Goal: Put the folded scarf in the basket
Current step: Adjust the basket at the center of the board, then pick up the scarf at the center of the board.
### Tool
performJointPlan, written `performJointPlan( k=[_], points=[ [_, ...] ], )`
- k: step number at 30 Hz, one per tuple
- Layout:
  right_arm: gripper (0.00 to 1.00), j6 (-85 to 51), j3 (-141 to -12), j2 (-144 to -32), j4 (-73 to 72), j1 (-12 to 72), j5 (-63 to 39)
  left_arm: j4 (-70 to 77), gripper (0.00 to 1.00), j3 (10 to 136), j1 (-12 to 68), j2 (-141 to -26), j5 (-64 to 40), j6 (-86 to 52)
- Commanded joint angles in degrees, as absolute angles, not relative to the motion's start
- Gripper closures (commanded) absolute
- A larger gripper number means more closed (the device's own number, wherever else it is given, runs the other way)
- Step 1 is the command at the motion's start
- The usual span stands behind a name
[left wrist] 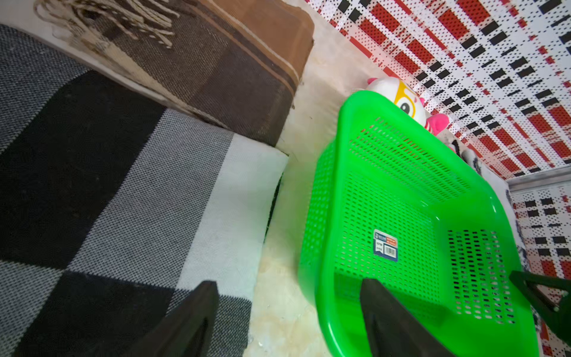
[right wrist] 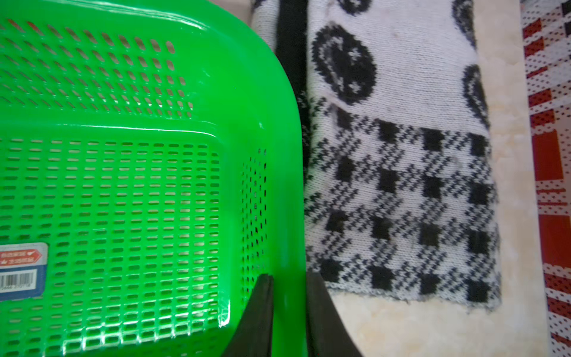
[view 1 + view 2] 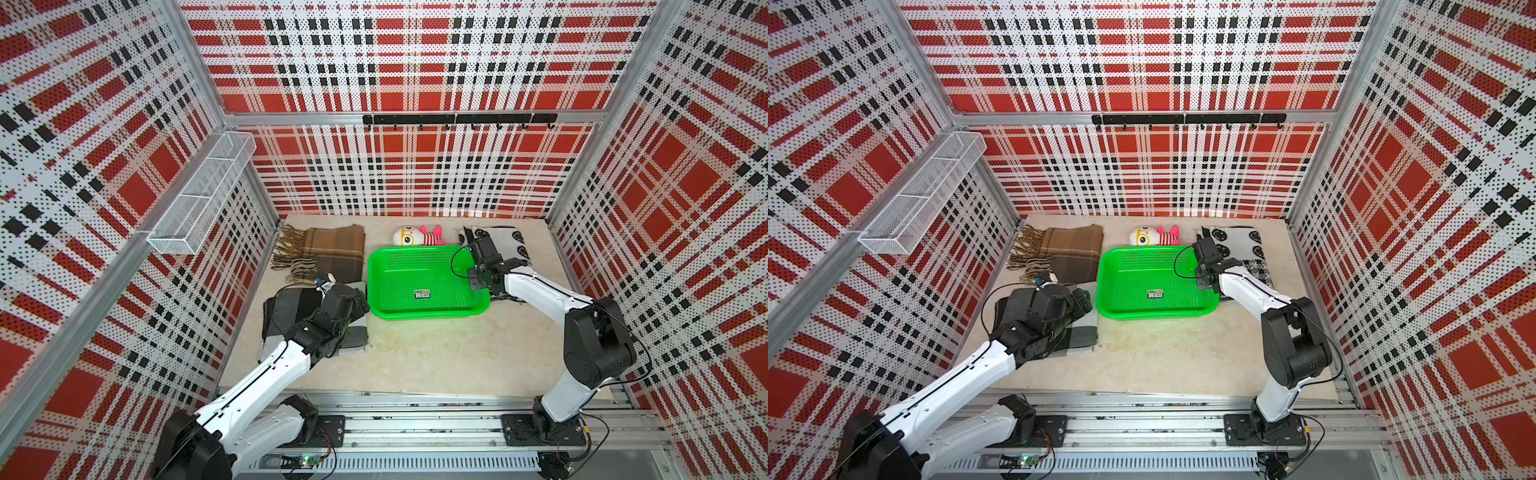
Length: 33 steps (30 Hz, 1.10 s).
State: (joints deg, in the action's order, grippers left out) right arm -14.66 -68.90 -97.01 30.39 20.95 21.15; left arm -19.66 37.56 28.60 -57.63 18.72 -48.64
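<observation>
Clamping side: the right claw (image 2: 289,275) is closed down on the right-hand wall of the green basket (image 3: 376,282), with one finger inside, one outside and the rim pinched between them.
Left side: the left claw (image 1: 289,281) stands wide apart and holds nothing. One finger hangs over the check scarf (image 1: 123,185), its partner over a corner of the basket. In both top views its fingertips are hidden beneath the wrist.
Task scarf: the check scarf lies folded flat on the worktop (image 3: 415,353), just left of the basket and apart from it. The left arm covers much of it from above.
Basket floor: it carries only a label sticker (image 3: 422,295), its print too small to read.
Right of basket: the white-and-black knit scarf (image 2: 401,185) lies against the basket's side. I cannot tell whether the rim overlaps it.
Back left: the brown fringed scarf (image 3: 332,249) is cut off in the left wrist view.
Back middle: the plush toy (image 3: 415,236) has its lower part hidden by the basket's far wall.
Unclear: a dark angular part (image 1: 522,278) is cut off at the left wrist view's edge.
</observation>
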Motion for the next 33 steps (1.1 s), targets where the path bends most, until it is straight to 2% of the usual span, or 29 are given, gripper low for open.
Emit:
performJointPlan(
  k=[1,3,4,6,8,9,13,16,18,22,28,33],
  points=[
    [0.95,-14.9,-66.9,-98.4,38.3,19.6,25.8,-17.8,0.21,36.3,26.5,-56.0,19.9,-48.6],
    [0.88,-14.5,-67.3,-98.4,37.6,19.6,25.5,-17.8,0.21,36.0,25.2,-55.2,20.2,-48.5],
    [0.78,-14.3,-67.2,-97.9,36.9,20.0,25.0,-17.8,0.21,35.7,24.7,-54.9,20.3,-48.4],
    [0.44,-14.0,-66.9,-96.4,35.7,21.6,25.2,-17.7,0.21,35.4,23.3,-54.3,20.3,-48.1],
    [0.25,-14.7,-67.8,-95.2,35.9,23.5,26.8,-17.8,0.21,35.1,21.9,-53.9,20.2,-47.9],
    [0.22,-15.5,-68.8,-94.7,36.9,24.4,27.4,-17.7,0.21,35.0,21.2,-53.6,20.1,-47.8],
    [0.20,-19.7,-72.9,-90.9,38.9,29.5,27.2,-18.0,0.21,35.1,17.1,-51.8,19.8,-46.3],
    [0.20,-24.5,-77.4,-91.3,39.1,37.8,26.1,-18.0,0.21,34.9,11.7,-50.6,18.1,-45.4],
    [0.20,-28.7,-82.5,-95.0,39.8,45.0,25.7,-18.3,0.21,34.7,8.1,-49.8,15.9,-45.1],
    [0.21,-36.8,-100.4,-110.1,44.1,58.3,24.2,-19.2,0.21,33.5,-0.4,-46.5,9.9,-44.5],
    [0.23,-44.4,-125.5,-130.1,50.3,63.5,14.9,-22.6,0.21,33.1,-9.2,-40.7,7.5,-42.9],
    [0.20,-50.6,-130.8,-136.7,51.3,63.2,15.3,-23.1,0.21,32.6,-10.0,-37.5,8.3,-43.8]
  ],
)
